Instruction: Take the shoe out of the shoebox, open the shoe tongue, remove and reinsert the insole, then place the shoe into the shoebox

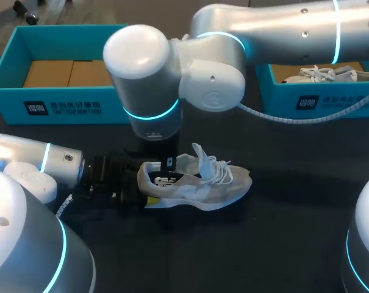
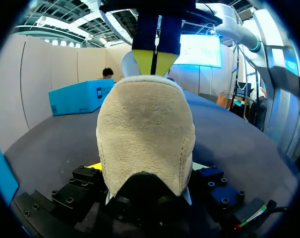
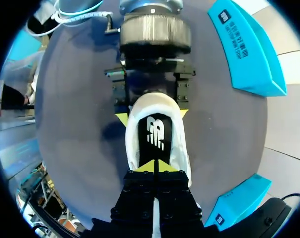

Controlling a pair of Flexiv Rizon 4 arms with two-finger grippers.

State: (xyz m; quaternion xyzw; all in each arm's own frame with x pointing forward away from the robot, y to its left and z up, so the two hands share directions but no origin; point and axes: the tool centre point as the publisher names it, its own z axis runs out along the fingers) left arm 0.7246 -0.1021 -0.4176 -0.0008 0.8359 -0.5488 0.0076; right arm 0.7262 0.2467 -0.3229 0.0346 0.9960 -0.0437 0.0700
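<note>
A beige and white shoe (image 1: 199, 186) stands upright on the dark table (image 1: 282, 244), its tongue (image 1: 200, 155) pulled up. My left gripper (image 1: 144, 187) is shut on the heel (image 2: 146, 134), one yellow fingertip (image 3: 121, 118) on each side of it. From above, my right gripper (image 1: 168, 166) reaches into the shoe's opening. Its yellow tips are pressed together (image 3: 154, 166) over the black insole (image 3: 156, 133). Whether they pinch the insole does not show. In the left wrist view my right gripper (image 2: 155, 60) hangs just above the heel collar.
A blue shoebox (image 1: 62, 105) with a cardboard insert stands at the back left. A second blue box (image 1: 321, 102) at the back right holds another white shoe (image 1: 328, 74). My right arm's elbow (image 1: 172, 73) hangs over the table's middle.
</note>
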